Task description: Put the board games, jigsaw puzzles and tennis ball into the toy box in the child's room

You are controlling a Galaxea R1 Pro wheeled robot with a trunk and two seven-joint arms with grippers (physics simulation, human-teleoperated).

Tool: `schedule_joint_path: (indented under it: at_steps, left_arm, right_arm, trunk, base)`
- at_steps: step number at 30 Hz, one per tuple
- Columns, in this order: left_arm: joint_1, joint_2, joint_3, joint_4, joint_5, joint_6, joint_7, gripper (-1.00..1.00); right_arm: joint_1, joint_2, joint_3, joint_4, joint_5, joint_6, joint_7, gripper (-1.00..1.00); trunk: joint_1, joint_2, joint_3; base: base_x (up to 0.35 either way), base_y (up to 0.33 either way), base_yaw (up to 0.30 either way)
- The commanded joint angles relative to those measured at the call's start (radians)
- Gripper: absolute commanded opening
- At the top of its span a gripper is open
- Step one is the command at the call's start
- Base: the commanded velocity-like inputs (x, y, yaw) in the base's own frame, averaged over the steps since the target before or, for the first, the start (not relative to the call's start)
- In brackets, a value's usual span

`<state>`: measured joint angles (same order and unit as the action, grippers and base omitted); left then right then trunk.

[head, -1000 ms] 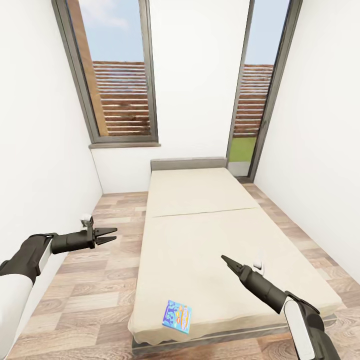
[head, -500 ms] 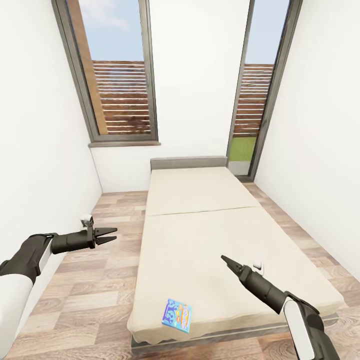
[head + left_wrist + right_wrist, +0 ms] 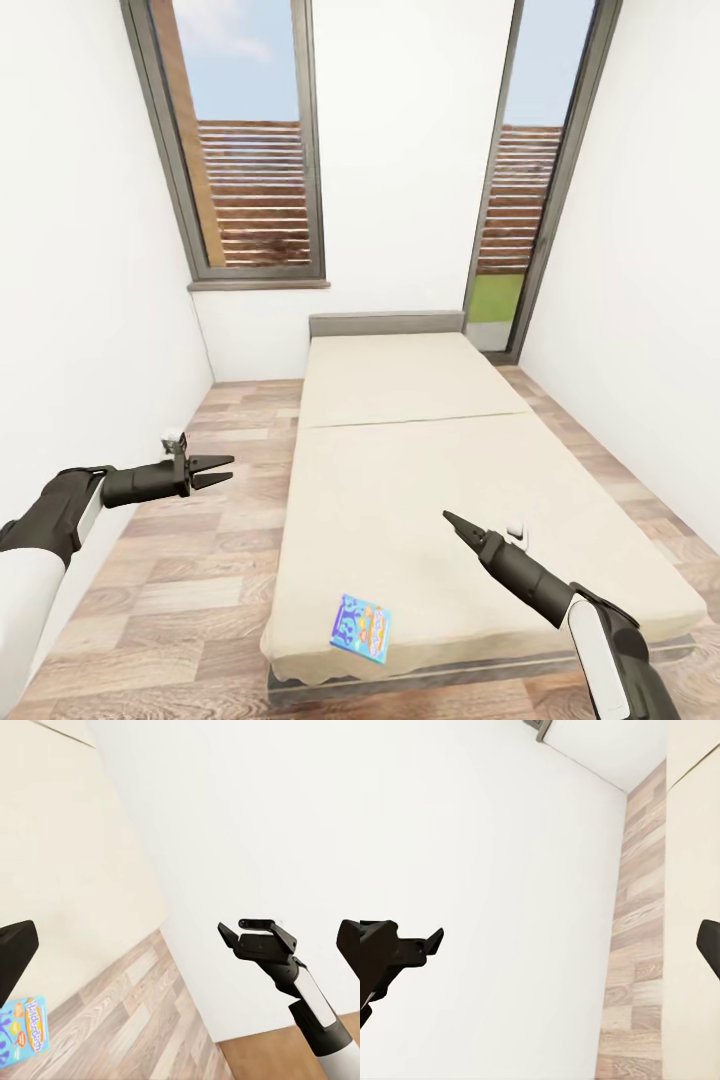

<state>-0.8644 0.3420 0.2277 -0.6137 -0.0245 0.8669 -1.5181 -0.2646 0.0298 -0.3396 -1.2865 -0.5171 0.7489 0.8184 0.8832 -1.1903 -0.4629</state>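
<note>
Head view has shifted since a second ago: windows, bed (image 3: 400, 470) and walls all sit slightly right of and a touch higher than before, so the camera moved, not the things. Both arms hold the same place in the picture. Small blue board game (image 3: 362, 629) lies flat on the beige mattress at the near foot corner, close to the edge, same spot on the bed as before; also seen in the left wrist view (image 3: 21, 1027). Left gripper (image 3: 218, 470) hangs over the wood-plank floor (image 3: 190, 580) left of the bed, fingers parted, empty. Right gripper (image 3: 452, 521) is over the near right part of the mattress, holding nothing; its tip looks like a narrow point in the head view, can't tell if it's open. The right arm (image 3: 289, 979) appears in the left wrist view against the white wall (image 3: 247, 817).
</note>
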Motion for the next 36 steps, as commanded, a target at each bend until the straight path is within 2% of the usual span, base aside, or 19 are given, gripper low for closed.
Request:
schedule_joint_path:
  at_steps: [1,10,20,36]
  left_arm:
    - [-0.001,0.000,0.001,0.000,-0.003,0.010,-0.005,1.00]
    - [-0.001,0.000,0.001,-0.002,-0.001,0.006,-0.009,1.00]
    - [-0.001,-0.002,-0.001,-0.003,-0.002,0.008,-0.008,1.00]
    - [-0.001,-0.003,-0.001,-0.003,-0.002,0.008,-0.008,1.00]
  right_arm:
    - [-0.001,0.001,-0.002,0.000,-0.001,0.006,0.002,1.00]
    - [-0.001,0.002,-0.002,0.001,-0.001,0.006,0.002,1.00]
    - [-0.001,0.002,-0.002,0.001,-0.006,0.005,0.005,1.00]
    - [-0.001,0.002,0.000,0.001,-0.001,0.004,0.004,1.00]
  trunk:
    - [0.000,-0.001,-0.001]
    - [0.000,-0.001,-0.001]
    - [0.000,-0.001,-0.001]
    - [0.000,-0.001,-0.001]
  base:
    - [0.000,0.000,0.094]
    - [-0.003,0.000,0.026]
    - [-0.148,-0.004,0.017]
    - [-0.009,0.000,0.245]
